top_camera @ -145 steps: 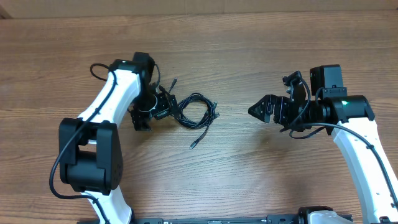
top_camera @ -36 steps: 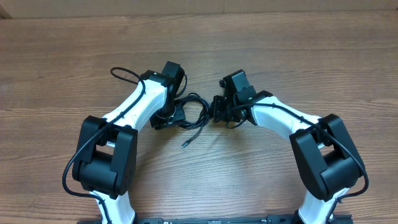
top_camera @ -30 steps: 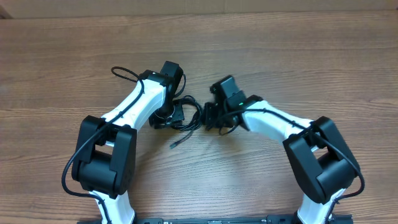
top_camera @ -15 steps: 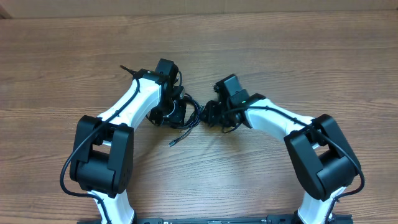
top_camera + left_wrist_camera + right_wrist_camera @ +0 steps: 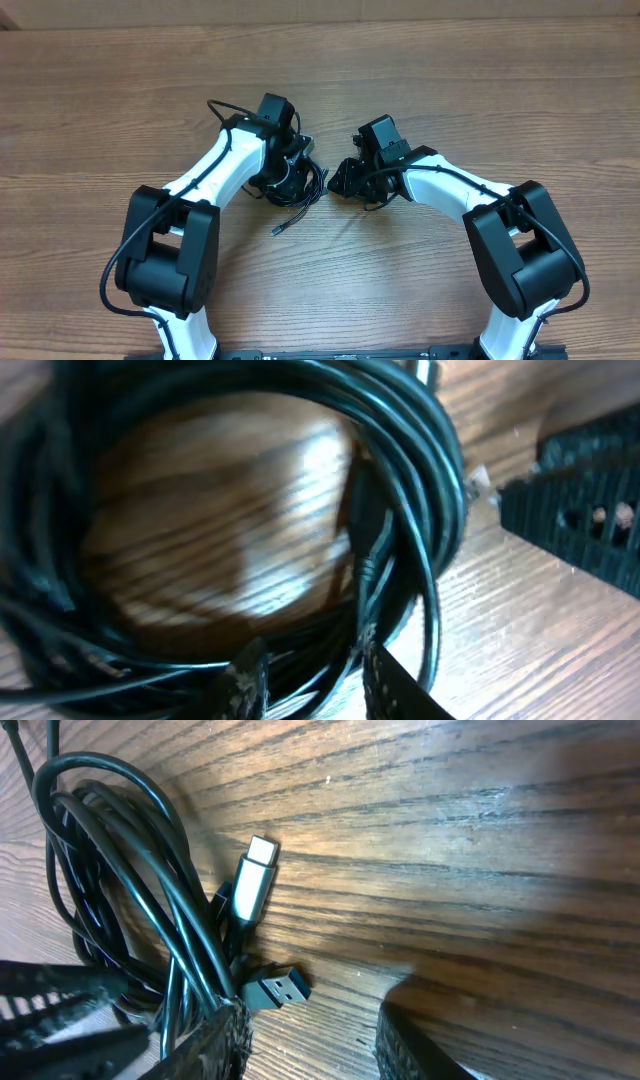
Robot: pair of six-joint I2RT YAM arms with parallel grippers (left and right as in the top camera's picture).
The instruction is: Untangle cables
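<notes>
A wooden table [image 5: 500, 90] fills the background. The cables [image 5: 440, 490] lie in a tight coil at its middle, between the two arms, with one loose end trailing toward the near edge. The left gripper [image 5: 310, 682] is closed on strands at the coil's edge. The right gripper [image 5: 310, 1050] sits just beside the coil, fingers apart over bare wood, near a silver plug [image 5: 255, 875] and a black plug [image 5: 272, 988].

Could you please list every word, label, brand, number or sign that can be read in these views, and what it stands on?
None: no word, label, brand, number or sign can be read in any view.
The cables, their silver plug and black plug, and the wooden table show no marking.
</notes>
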